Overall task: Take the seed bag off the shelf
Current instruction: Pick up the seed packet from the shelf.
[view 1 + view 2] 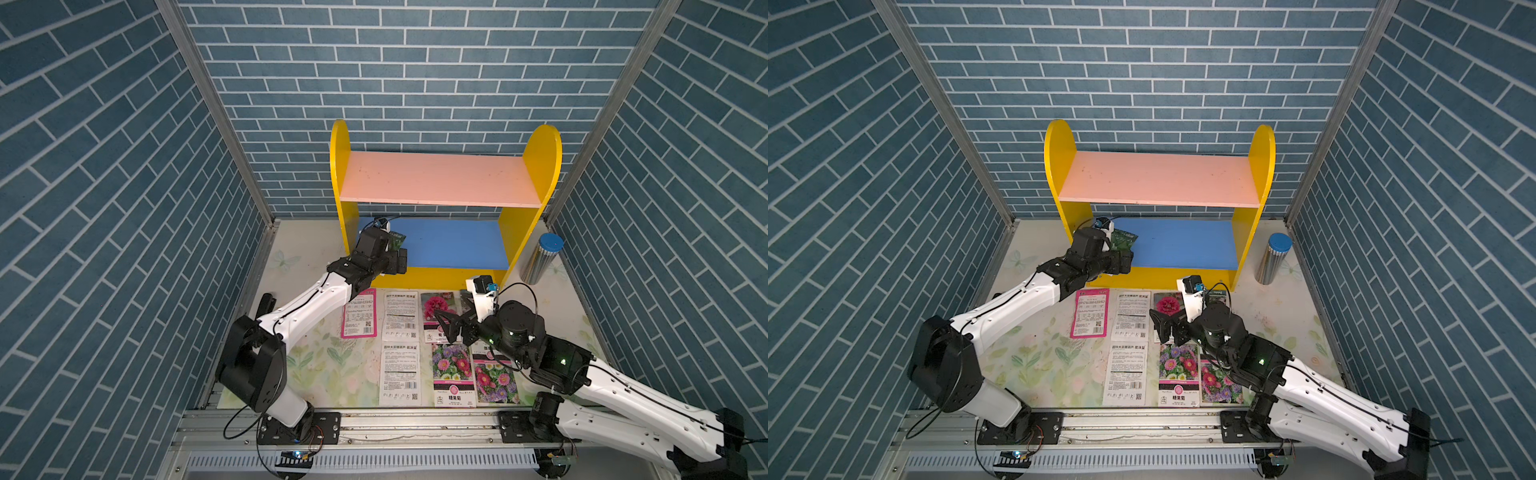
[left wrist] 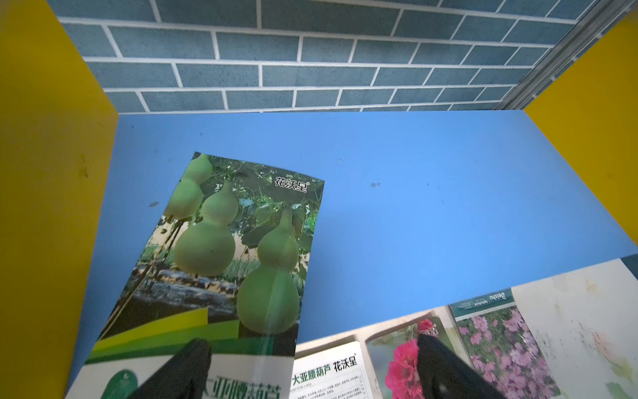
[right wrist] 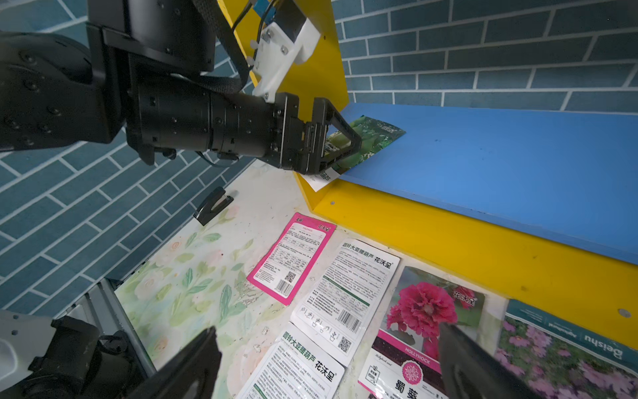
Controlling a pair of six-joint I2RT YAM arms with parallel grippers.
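Left claw spread wide at the seed bag: one finger over its near end, the other beyond its edge, so nothing is pinched yet. The bag lies flat on the shelf's blue board, close to a yellow side panel. Its near end overhangs the front edge, and that overhang is judged the likely place to grip. Right claw also spread and empty, hovering over packets on the tabletop — apparently kept clear of the shelf.
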